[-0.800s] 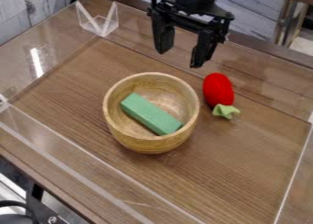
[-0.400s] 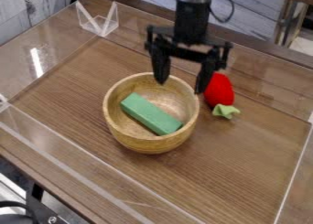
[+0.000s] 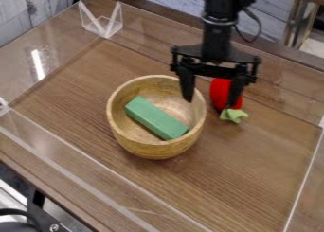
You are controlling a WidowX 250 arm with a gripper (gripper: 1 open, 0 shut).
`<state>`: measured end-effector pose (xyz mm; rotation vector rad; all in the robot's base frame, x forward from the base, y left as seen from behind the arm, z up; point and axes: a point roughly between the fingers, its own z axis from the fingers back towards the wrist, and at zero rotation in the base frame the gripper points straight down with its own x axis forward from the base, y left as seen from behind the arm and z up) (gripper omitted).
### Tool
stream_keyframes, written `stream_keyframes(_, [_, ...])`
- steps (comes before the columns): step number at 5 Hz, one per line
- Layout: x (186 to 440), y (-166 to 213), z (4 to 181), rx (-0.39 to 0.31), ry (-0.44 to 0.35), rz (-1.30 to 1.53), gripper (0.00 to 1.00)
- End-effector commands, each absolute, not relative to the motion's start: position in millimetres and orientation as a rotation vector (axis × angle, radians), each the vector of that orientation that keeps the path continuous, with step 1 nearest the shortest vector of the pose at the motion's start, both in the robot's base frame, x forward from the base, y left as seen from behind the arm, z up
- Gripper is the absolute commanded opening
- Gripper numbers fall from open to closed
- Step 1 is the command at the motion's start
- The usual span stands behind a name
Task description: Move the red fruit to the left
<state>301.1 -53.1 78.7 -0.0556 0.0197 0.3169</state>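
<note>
Red fruit (image 3: 225, 94) lies on the wooden tabletop (image 3: 241, 188), just to the right of the wooden bowl (image 3: 157, 116) and close to its rim; its pale green leafy cap points toward the lower right, away from the bowl. Gripper (image 3: 215, 90), black and pointing straight down from a dark arm (image 3: 225, 13) that enters at the top of the view, hangs directly over the fruit with its jaws spread wide; one finger (image 3: 189, 84) stands at the bowl's right rim, on the left of the fruit, and the other stands at the fruit's right side, so that the fruit sits between them. Nothing is clasped: the jaws stand apart from the fruit's flanks, though whether a fingertip grazes it cannot be told at this resolution. Inside the bowl rests a green rectangular block (image 3: 155, 118), lying slantwise across the bottom. Clear acrylic walls (image 3: 32, 132) fence the tabletop, and a small clear triangular stand (image 3: 99, 22) sits at the far left corner, well apart from the bowl. Left of the bowl the wood surface shows only its grain
</note>
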Motion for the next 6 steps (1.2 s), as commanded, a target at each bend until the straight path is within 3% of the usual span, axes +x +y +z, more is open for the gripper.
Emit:
stream_keyframes(1, [324, -69, 97.3, -0.091, -0.075, 0.329, 1.00])
stream_keyframes(3, [329, -65, 99.4, -0.090, -0.122, 0.387, 1.00])
stream_keyframes(5, [321, -35, 84.8, -0.096, -0.169, 0.447, 1.00])
stream_keyframes(6, [321, -39, 77.1, -0.098, -0.195, 0.501, 1.00])
